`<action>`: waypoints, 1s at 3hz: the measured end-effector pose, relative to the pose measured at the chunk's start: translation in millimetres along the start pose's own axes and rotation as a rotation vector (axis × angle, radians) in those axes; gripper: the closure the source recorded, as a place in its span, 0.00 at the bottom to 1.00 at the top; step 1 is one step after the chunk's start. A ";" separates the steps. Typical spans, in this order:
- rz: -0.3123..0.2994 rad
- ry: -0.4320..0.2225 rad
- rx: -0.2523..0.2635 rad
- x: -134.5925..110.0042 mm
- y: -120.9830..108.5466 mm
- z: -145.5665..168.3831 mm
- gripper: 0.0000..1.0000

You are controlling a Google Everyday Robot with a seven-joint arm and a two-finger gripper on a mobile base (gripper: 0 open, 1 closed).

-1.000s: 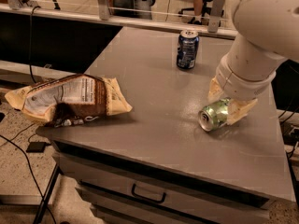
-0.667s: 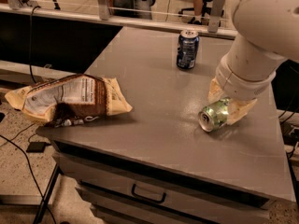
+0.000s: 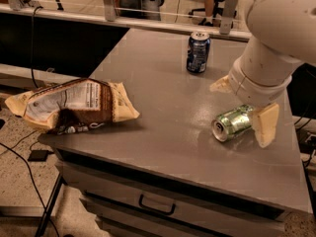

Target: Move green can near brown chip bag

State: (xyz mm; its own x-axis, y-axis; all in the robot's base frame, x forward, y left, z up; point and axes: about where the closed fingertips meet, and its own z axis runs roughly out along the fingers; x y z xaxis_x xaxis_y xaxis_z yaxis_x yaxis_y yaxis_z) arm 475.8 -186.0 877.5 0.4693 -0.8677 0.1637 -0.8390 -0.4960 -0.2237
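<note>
On the right of the bench (image 3: 163,107), the green can (image 3: 233,123) lies on its side inside the tool (image 3: 241,112), which is spread wide, not squeezing. It may roll away from the brown chip bag (image 3: 79,105).

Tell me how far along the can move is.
Done: nothing delivered yet; the green can lies on its side at the right of the table, apart from the brown chip bag at the left edge. In hand: the gripper is down at the can. Left: carrying it across to the bag.
</note>
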 end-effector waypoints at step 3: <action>0.069 -0.213 -0.031 4.3 1.5 30.8 0.00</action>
State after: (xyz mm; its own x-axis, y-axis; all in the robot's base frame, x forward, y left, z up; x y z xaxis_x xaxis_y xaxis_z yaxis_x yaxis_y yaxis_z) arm 485.1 -191.4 848.2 0.4549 -0.8887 -0.0580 -0.8778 -0.4365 -0.1972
